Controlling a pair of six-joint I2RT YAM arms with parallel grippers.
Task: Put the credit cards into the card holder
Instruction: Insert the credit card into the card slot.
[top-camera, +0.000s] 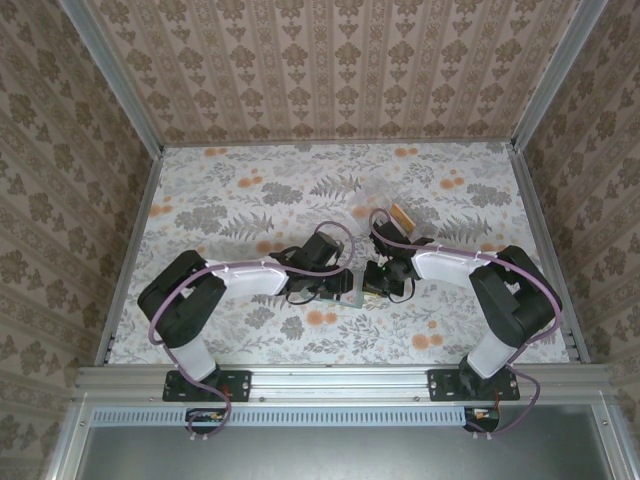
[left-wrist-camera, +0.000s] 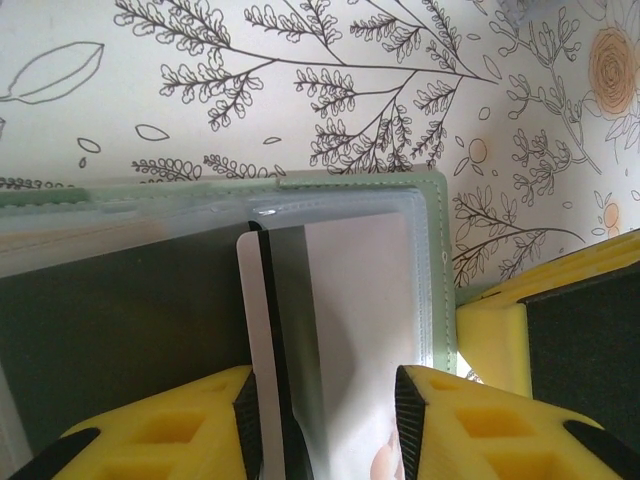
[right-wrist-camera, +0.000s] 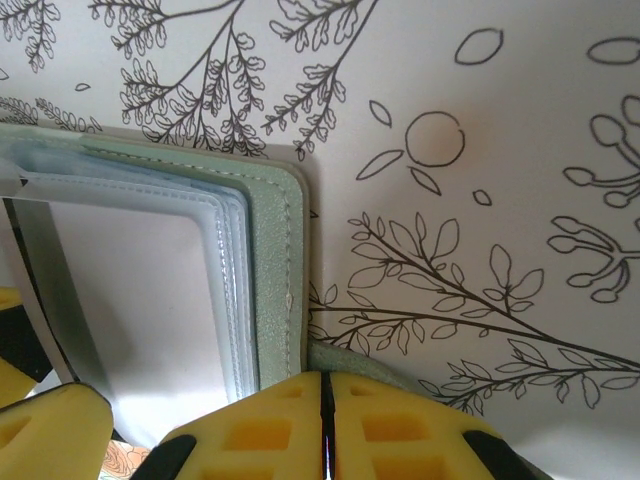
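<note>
card in the sleeve, both claws at the card holder

the two arms meet at the middle of the flowered worktop (top-camera: 230, 200). the sage-green card holder (left-wrist-camera: 436, 262) lies open and flat there, directly under both claws.

left claw (left-wrist-camera: 322, 388): its yellow fingers (left-wrist-camera: 165, 430) stand partly apart, one on each side of a white card (left-wrist-camera: 345, 320) with a dark stripe. the card lies between them and reaches forward from the tips into a clear sleeve (left-wrist-camera: 425, 215) of the holder. its edges run right up to the dark pads. i cannot tell if the pads press on it or just flank it.

right claw (right-wrist-camera: 322, 388): narrow, with the two fingers (right-wrist-camera: 260, 430) pressed together and only a thin seam between them. a green flap of the card holder runs in under their tips, so this claw pinches the holder at its edge. the stitched green border and the stacked clear sleeves lie just left of and ahead of the tips. the left claw's yellow shows at that far left side.

in the top view an orange card (top-camera: 401, 214) sits beyond the right claw, close beside its black body, tilted on the worktop.
</note>
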